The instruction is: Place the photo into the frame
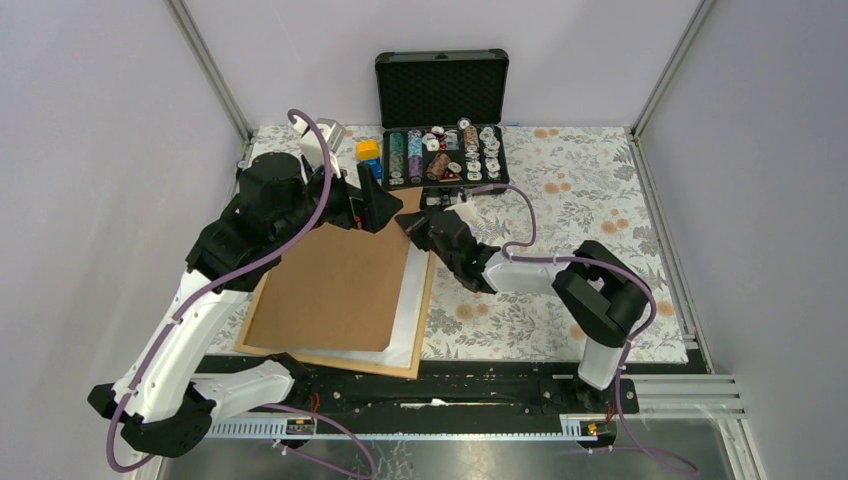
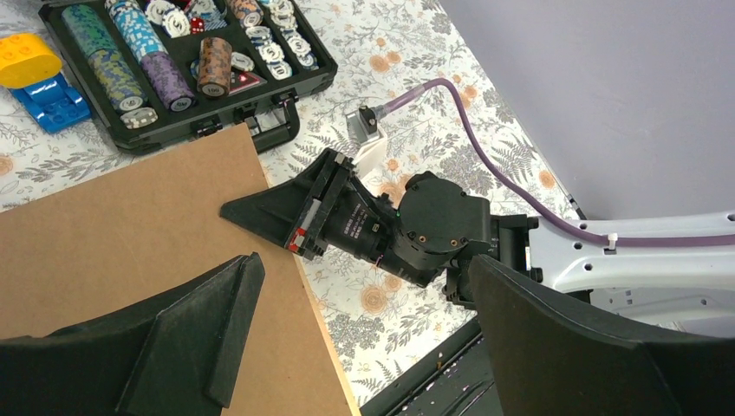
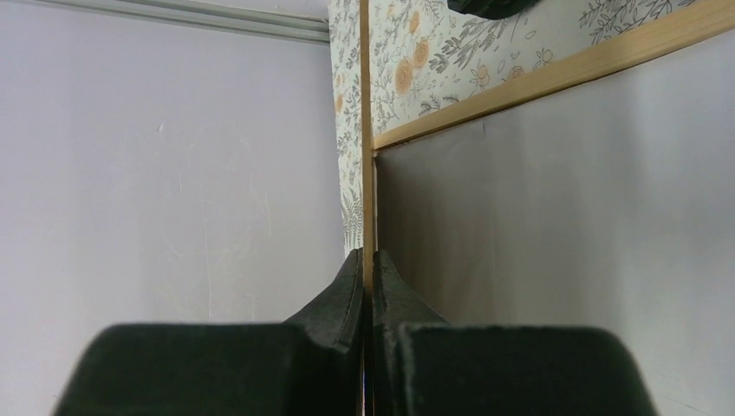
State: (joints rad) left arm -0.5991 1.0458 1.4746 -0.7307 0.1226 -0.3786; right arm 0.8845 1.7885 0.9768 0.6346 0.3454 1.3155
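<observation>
The frame (image 1: pixel 428 300) of thin light wood lies on the left half of the table. A white sheet (image 1: pixel 400 320), the photo with its printed side hidden, lies in it. The brown backing board (image 1: pixel 335 280) lies askew on top and fills the left of the left wrist view (image 2: pixel 130 225). My right gripper (image 1: pixel 412 222) is at the frame's far right corner, shut on the edge of the backing board that shows between its fingers (image 3: pixel 367 260). It also shows in the left wrist view (image 2: pixel 234 209). My left gripper (image 1: pixel 378 208) hangs open and empty above the board's far right corner (image 2: pixel 364 329).
An open black case (image 1: pixel 440 150) of poker chips stands just beyond the frame, also in the left wrist view (image 2: pixel 182 61). A yellow brick (image 2: pixel 26 56) and a blue brick (image 2: pixel 52 100) lie beside it. A floral cloth (image 1: pixel 580 190) covers the table. Enclosure walls stand all round.
</observation>
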